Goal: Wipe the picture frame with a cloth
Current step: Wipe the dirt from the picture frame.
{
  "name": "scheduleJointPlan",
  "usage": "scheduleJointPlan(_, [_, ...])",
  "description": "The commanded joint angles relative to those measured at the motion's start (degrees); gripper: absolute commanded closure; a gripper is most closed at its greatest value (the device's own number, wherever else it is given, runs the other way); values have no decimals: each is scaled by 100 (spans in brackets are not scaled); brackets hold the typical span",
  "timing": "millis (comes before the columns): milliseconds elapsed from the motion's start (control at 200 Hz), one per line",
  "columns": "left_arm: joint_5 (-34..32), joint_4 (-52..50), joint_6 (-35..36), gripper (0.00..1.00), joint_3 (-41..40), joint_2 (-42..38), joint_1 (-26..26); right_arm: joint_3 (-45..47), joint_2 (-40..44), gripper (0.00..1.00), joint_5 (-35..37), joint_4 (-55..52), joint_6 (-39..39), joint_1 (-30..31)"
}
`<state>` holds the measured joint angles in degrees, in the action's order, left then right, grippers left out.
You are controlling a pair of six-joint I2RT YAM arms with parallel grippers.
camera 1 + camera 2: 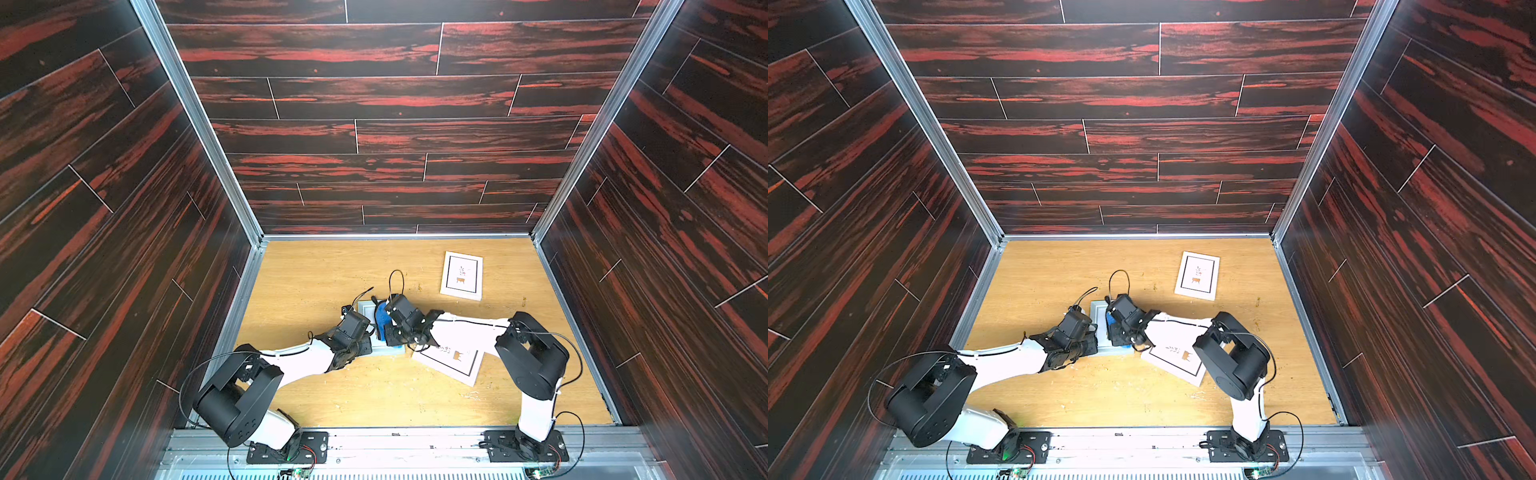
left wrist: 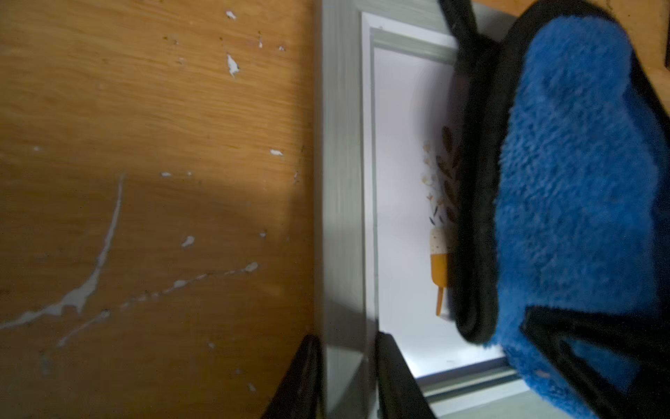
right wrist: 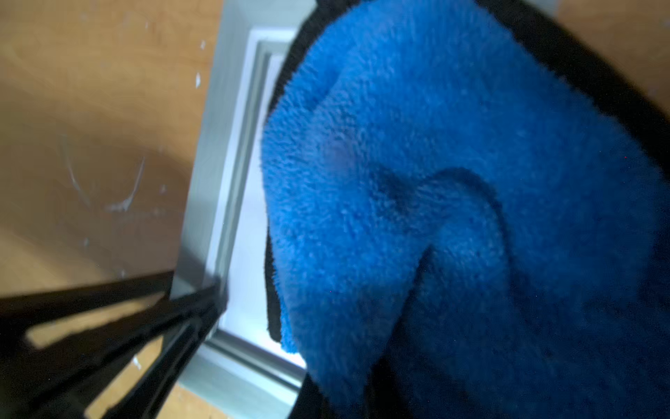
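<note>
**Blue cloth on grey frame: wipe under way, hazards noted**

**Cloth** (image 1: 380, 318): bright blue, fluffy, black trim. It is bunched into a wad on the glass of the picture frame (image 1: 365, 308), at about the middle of the table (image 1: 316, 274). The right gripper (image 1: 392, 336) reaches in from 4 o'clock. Its fingers are buried in the wad and appear pinched closed on it.

**Picture frame**: pale grey-green moulding, lying flat with the picture face up. The left gripper (image 2: 348, 366), coming from 7 o'clock, has its two fingers clamped across the moulding near a corner, one finger outside and one on the glass side.

**Also on the table**: a far print (image 1: 462, 275) at 1 o'clock from the frame, well apart. A near print (image 1: 455, 361) lies at 4 o'clock, partly under the right arm.

**Hazards, as I judge them:**
- The frame is held at one corner only, so a hard sideways stroke could swing it round that grip or pull it free.
- The wad is loose and could slide out of the pinch, or drag its black trim over the glass instead of the pile.
- The two grippers sit close together, so a stroke toward 9 o'clock could knock them.
- The low right arm could nudge the near print.

**Writing, brands, labels**: none readable. The frame's picture shows a leafy sprig in an orange-and-speckled vase. Both prints show small plant drawings, with no lettering I can make out.
</note>
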<state>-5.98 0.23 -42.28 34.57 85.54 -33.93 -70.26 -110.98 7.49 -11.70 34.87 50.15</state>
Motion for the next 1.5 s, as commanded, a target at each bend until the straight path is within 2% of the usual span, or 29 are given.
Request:
scheduleJointPlan(0, [-299,-628,-93,76,-162,227,157,-775,-623,100,91,-359,-161,-391])
scheduleJointPlan(65, [-298,-635,-138,76,-147,199,150,-1290,-893,100,259,-657,-242,-392])
scheduleJointPlan(115, [-314,-600,-190,76,-152,185,150,-1300,-928,100,229,-728,-239,-377])
scheduleJointPlan(316, [-373,-379,-300,76,-123,403,163,232,40,100,73,-458,-15,-65])
scheduleJointPlan(406, [-313,-296,-305,76,-96,501,167,400,126,100,-196,-294,160,-12])
scheduleJointPlan(546, [-220,-349,-255,76,5,607,166,-232,-246,100,361,-472,132,-97])
scheduleJointPlan(752, [-264,-353,-315,76,-47,506,180,-1279,-871,100,421,-763,-85,-277])
scheduleJointPlan(952, [-318,-374,-395,76,-44,448,177,82,-7,100,161,-500,55,170])
scheduleJointPlan(1042, [-349,-366,-395,76,-62,442,181,493,295,100,89,-414,193,181])
scheduleJointPlan(1132, [-305,-353,-395,76,-49,461,185,406,262,100,-9,-266,275,163])
scheduleJointPlan(1278, [-130,-284,-481,77,-33,478,181,-14,-85,100,-827,223,615,289])
scheduleJointPlan(1398, [-26,-103,-615,77,-115,476,178,-107,-122,100,-594,75,772,228])
scheduleJointPlan(1498, [-26,-89,-704,77,-117,477,175,247,138,100,-373,-65,779,-80])
